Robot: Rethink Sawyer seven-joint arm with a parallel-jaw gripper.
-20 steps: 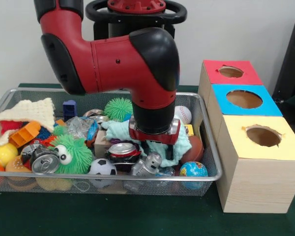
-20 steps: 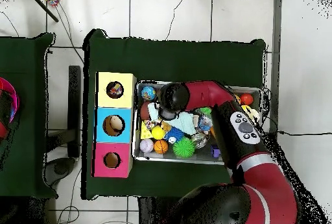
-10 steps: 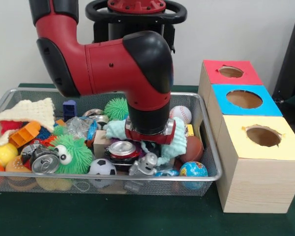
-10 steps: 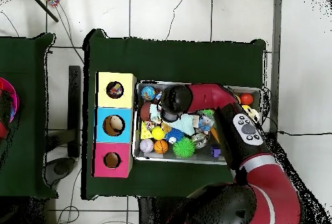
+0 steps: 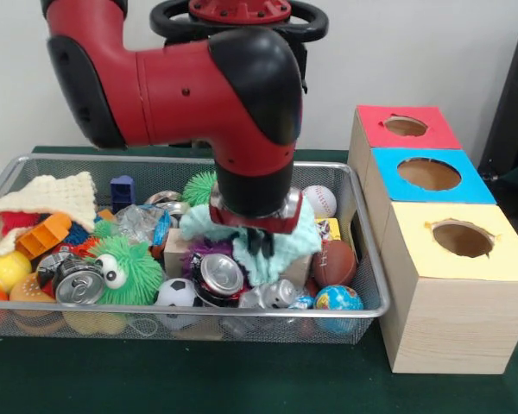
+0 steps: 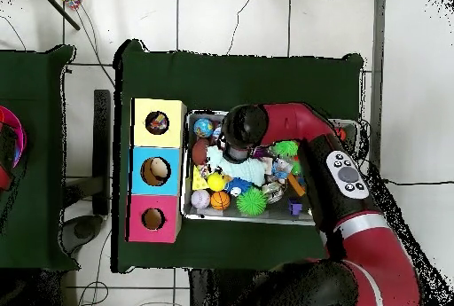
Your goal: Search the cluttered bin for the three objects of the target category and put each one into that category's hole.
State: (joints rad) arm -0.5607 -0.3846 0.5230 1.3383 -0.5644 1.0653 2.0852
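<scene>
The wire mesh bin (image 5: 373,259) is packed with toys, balls, cans and cloths. My gripper (image 5: 259,243) hangs over the bin's middle right, shut on a teal cloth (image 5: 281,248) that drapes around its dark fingers and rises off the pile. In the overhead view the wrist covers the gripper, and the teal cloth (image 6: 246,168) shows just beside it. A crushed red can (image 5: 218,274) lies tilted under the cloth's left side. Three hole boxes stand right of the bin: red (image 5: 406,127), blue (image 5: 429,174) and yellow (image 5: 463,239).
Around the cloth lie a football (image 5: 335,261), globe ball (image 5: 338,299), baseball (image 5: 320,200), soccer ball (image 5: 180,293), green fuzzy toy with eyes (image 5: 125,267), silver can (image 5: 76,283) and cream knitted cloth (image 5: 56,194). The yellow box (image 6: 158,122) holds something in its hole.
The arm has risen and shifted slightly left, pulling the teal cloth up off the pile. The crushed red can beneath has tipped over, and the football is more exposed.
</scene>
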